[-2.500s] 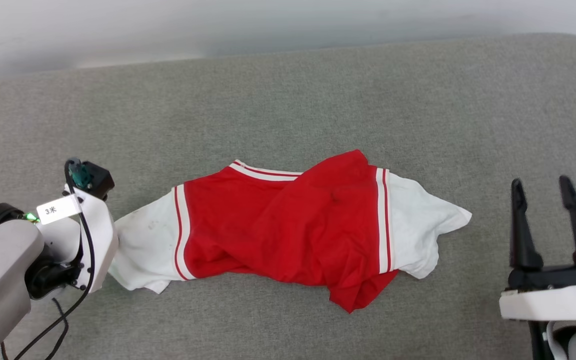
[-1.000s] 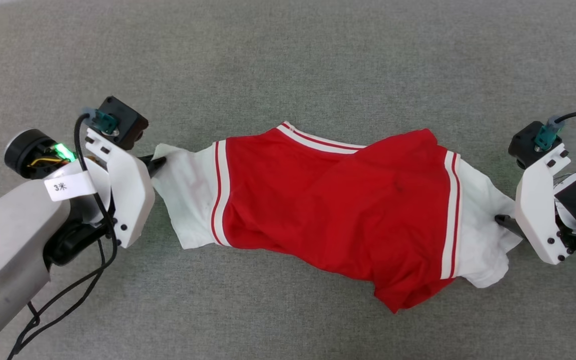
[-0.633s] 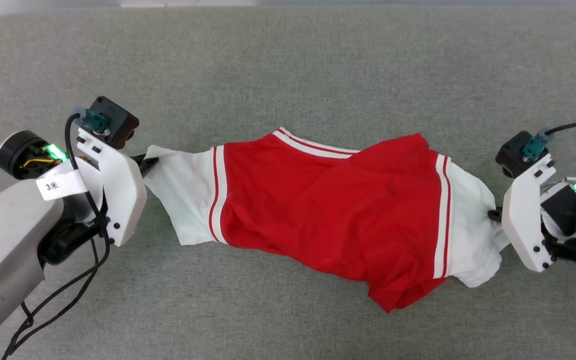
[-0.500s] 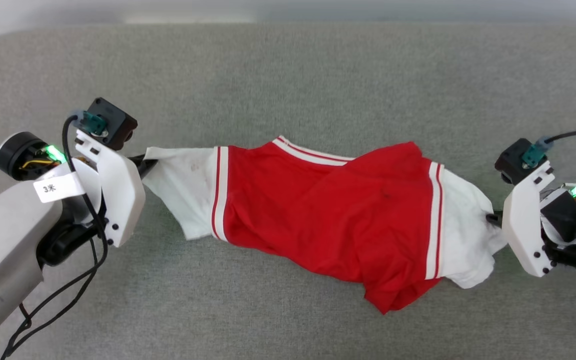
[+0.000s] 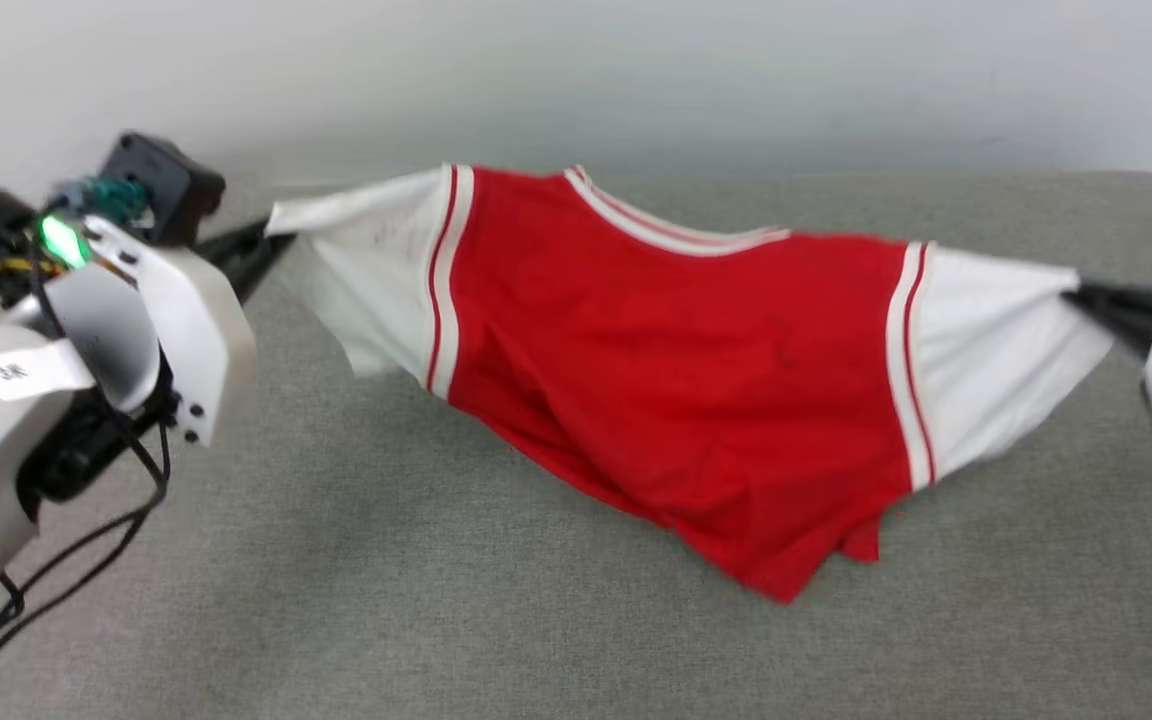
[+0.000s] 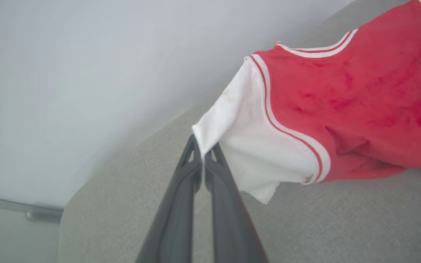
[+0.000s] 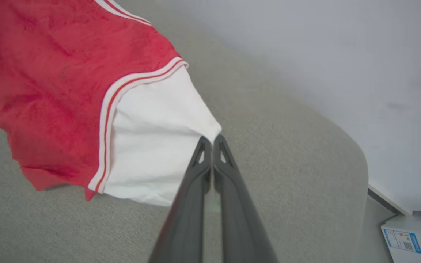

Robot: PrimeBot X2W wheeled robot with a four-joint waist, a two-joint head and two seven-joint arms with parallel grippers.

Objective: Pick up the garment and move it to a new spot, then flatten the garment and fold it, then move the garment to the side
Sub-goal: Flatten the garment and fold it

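Note:
The garment [image 5: 676, 370], a red jersey with white sleeves and striped trim, hangs stretched above the grey cushioned surface [image 5: 436, 600]. My left gripper [image 5: 271, 232] is shut on the tip of the left white sleeve [image 6: 232, 128], its fingertips meeting at the cloth edge [image 6: 203, 146]. My right gripper [image 5: 1076, 292] is shut on the right white sleeve [image 7: 152, 146], pinching it at the sleeve's corner [image 7: 212, 140]. The red body [image 7: 49, 80] sags between them, and its lower hem droops to the surface at the front right.
A pale wall [image 5: 636, 80] runs behind the grey surface. The surface's rounded corner [image 7: 356, 160] ends at the right, with a white box bearing a blue label [image 7: 404, 237] below it. A black cable [image 5: 56, 570] dangles from my left arm.
Both grippers have lifted the garment off the surface and pulled it taut between the sleeves. The right gripper shut on the right sleeve. The head camera has tilted up, bringing the wall into view.

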